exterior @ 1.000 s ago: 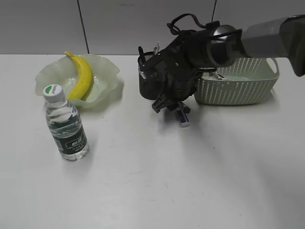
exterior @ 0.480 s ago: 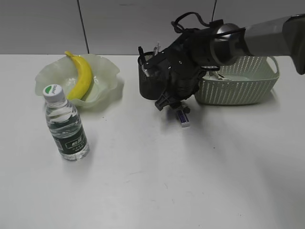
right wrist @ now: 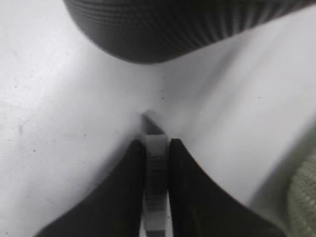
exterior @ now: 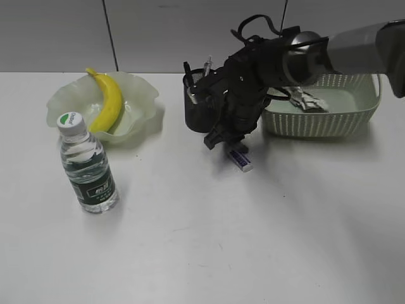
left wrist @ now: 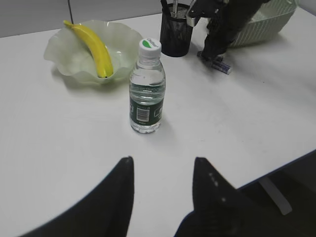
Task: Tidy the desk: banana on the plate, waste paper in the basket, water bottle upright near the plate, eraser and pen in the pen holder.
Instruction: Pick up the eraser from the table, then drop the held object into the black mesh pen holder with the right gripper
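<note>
White desk [exterior: 253,240]; right gripper [right wrist: 157,148] fingers pinch eraser [right wrist: 157,170] beside pen holder [right wrist: 163,24].

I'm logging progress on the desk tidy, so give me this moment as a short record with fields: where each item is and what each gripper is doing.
banana: lying in the plate
bottle: upright on the desk, in front of the plate
waste paper: in the basket
pen holder: upright, left of the basket, with items sticking out of its top
eraser: on the desk in front of the pen holder
right gripper: closed on the eraser
left gripper: open, empty, above the near desk edge
left to do: eraser into the pen holder
</note>
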Controlling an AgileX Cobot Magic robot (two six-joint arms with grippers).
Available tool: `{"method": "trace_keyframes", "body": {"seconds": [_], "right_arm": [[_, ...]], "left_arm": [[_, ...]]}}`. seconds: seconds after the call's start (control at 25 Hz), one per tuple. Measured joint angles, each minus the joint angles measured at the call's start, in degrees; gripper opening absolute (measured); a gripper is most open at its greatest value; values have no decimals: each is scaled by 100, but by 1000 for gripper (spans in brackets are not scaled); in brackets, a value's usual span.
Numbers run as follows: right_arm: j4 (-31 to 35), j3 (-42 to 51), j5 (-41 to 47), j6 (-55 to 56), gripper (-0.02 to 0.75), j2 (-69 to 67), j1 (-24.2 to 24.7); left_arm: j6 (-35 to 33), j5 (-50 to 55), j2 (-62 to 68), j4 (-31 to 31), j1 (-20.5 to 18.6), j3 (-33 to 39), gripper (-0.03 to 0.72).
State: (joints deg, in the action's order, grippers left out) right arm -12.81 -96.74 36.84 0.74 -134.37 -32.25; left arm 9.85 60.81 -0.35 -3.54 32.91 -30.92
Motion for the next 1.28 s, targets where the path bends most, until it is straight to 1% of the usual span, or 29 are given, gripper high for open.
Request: {"method": "trace_keyframes", "body": {"seconds": [0.04,0.44,0.92,1.08,1.16,1.28], "right_arm": [[52,0,3,-20,102,-7,14],[187,26,279,-74,102,124,33],[295,39,439,-286,102,953,-119],[361,49,198,-296,102,1272,-201],[447,49,-104,-303,102,1390,-201],[501,49,-807,-303,102,1442,-201]], "left_arm": [[0,0,0,0,0,0,300],[0,0,0,0,0,0,300],[0,0,0,0,0,0,300],[0,0,0,0,0,0,300],[0,0,0,0,0,0,300],[0,0,0,0,0,0,300]]}}
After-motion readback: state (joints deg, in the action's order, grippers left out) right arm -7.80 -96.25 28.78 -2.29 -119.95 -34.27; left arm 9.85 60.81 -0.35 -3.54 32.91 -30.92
